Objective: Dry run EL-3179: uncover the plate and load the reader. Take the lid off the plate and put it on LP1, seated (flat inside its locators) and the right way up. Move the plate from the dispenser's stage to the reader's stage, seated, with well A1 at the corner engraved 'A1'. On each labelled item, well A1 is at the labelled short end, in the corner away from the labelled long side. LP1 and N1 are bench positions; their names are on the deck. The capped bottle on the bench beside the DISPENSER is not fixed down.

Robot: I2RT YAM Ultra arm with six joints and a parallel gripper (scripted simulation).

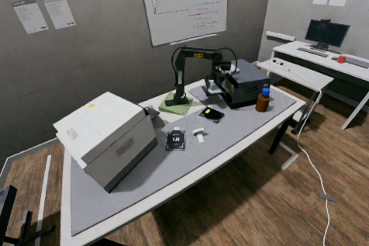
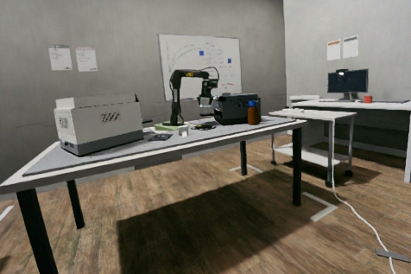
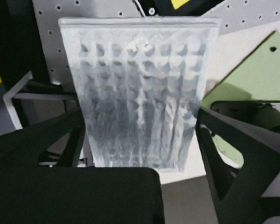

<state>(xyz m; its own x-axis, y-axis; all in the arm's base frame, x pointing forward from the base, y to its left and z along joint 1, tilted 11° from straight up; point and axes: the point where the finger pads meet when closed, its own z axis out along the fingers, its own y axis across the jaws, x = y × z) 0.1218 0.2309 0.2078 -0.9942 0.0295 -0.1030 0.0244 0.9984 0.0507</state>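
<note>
My gripper [image 3: 140,112] [image 1: 215,84] [image 2: 205,96] hangs beside the dark dispenser [image 1: 248,78] [image 2: 233,109], over its stage. Its two black fingers press the long sides of the clear lid [image 3: 142,85], so it is shut on the lid. A grid of wells shows through the lid. I cannot tell the plate apart from the lid in the wrist view. The lid looks tilted there, wider at the far end. The black LP1 pad [image 1: 211,113] with a yellow mark lies on the deck in front of the arm. The white reader [image 1: 105,131] [image 2: 99,122] stands at the left end.
A brown bottle with a blue cap [image 1: 263,100] [image 2: 253,113] stands beside the dispenser near the table's front edge. The N1 pad [image 1: 175,140] and a small white piece [image 1: 198,133] lie mid-deck. The arm's green base plate [image 1: 175,105] [image 3: 247,75] is behind them.
</note>
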